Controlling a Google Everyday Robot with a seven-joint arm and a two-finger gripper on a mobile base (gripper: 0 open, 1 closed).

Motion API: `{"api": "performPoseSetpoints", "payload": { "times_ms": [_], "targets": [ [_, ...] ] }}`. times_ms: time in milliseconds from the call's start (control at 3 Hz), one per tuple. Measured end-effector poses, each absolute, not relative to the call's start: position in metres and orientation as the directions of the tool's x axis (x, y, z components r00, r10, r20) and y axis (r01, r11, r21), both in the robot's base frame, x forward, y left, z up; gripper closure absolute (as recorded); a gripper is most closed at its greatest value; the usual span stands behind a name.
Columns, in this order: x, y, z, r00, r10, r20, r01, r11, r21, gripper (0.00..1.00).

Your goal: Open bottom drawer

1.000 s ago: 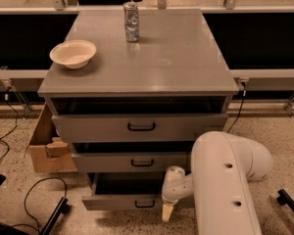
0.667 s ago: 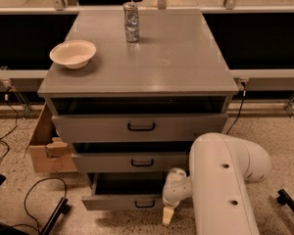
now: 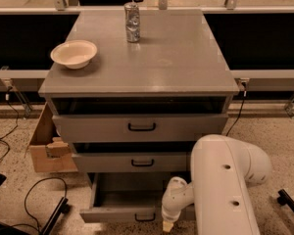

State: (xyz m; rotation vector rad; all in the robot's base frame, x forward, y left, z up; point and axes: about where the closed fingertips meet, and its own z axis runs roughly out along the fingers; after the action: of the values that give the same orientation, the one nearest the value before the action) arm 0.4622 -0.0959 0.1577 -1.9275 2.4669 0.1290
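1. The bottom drawer [image 3: 112, 214] stands pulled out at 6 o'clock of the cabinet [image 3: 137, 72], its grey tray showing.
2. The gripper [image 3: 167, 225] hangs just at 3 o'clock of the drawer's black handle [image 3: 145, 217]; whether it is open or closed cannot be told.

The grey cabinet top [image 3: 176, 58] carries a cream bowl [image 3: 74, 54] and a can [image 3: 132, 22]; the tool [image 3: 167, 225] hangs low near the floor [image 3: 19, 190].
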Motion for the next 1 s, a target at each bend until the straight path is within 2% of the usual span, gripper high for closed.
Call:
{"api": "performPoseSetpoints", "payload": {
  "times_ms": [333,667,1000],
  "targets": [
    [0.435,-0.088,0.172,-0.221,-0.974,-0.042,-0.973,0.217,0.078,0.66],
    [0.435,-0.088,0.172,-0.221,-0.974,-0.042,-0.973,0.217,0.078,0.88],
    [0.417,-0.085,0.178,-0.208,-0.978,-0.031,-0.975,0.205,0.085,1.00]
  ]
}}
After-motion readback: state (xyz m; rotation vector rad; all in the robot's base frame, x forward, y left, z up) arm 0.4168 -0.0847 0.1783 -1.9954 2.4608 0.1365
